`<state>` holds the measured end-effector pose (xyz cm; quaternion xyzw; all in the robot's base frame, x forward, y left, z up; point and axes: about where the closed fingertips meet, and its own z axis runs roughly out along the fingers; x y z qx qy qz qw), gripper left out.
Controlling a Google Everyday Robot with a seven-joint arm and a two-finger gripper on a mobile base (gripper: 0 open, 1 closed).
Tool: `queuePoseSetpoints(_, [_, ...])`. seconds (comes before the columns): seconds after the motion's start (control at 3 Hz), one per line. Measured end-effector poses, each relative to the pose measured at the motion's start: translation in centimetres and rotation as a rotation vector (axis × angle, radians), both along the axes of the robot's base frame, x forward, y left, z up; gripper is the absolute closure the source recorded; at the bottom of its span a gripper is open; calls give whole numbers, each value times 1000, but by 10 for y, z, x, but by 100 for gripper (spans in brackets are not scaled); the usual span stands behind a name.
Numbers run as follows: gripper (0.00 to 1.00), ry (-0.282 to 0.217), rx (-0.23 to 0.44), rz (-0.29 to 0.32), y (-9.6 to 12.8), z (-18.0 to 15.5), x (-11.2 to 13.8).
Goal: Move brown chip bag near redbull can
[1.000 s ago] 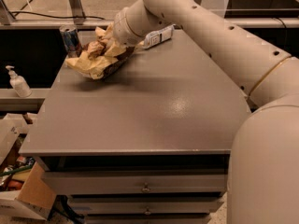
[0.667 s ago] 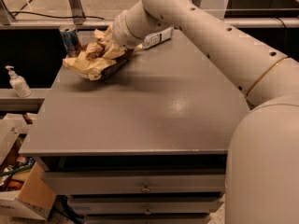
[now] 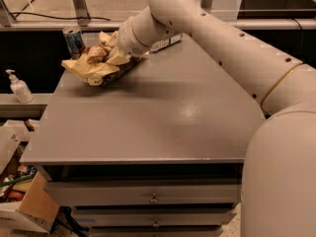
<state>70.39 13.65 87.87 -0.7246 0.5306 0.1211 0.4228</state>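
Grey table [image 3: 163, 117], flat matte top with a faint sheen near the middle, drawers [image 3: 197, 194] stacked beneath, each with a small metal knob [image 3: 154, 199]. Item one: bag [image 3: 86, 68], crinkled, pale yellow ends and a dark brown middle, at the table's far left corner; it sits tilted, its left end low over the top and casting a shadow there. Whether its underside touches the surface cannot be told. Item two: can [image 3: 73, 39], slim, blue and silver, upright at the far left edge, just behind the bag's left end and very near it; contact between the two cannot be told. Item three: gripper [image 3: 109, 58], at the end of a cream arm [image 3: 212, 33] that reaches in from the right foreground and across the table's far side; the claw is buried in the bunched upper folds of the bag and opening to release it. Item four: pale labelled object [image 3: 165, 43] lying on the far edge of the table, mostly hidden behind the arm. Off the table, left: white pump bottle [image 3: 19, 87] upright on a low ledge [image 3: 29, 101]; cardboard box [image 3: 34, 209] and mixed clutter on the floor below.
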Motion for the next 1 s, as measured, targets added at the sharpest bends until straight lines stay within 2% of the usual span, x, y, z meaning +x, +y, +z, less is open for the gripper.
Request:
queuePoseSetpoints(0.33, [13,13,13,-3,2,0,-3])
queuePoseSetpoints(0.67, [0,22,22,-7,2,0,-5])
queuePoseSetpoints(1.0, [0,25,35,-14,0,2,-7])
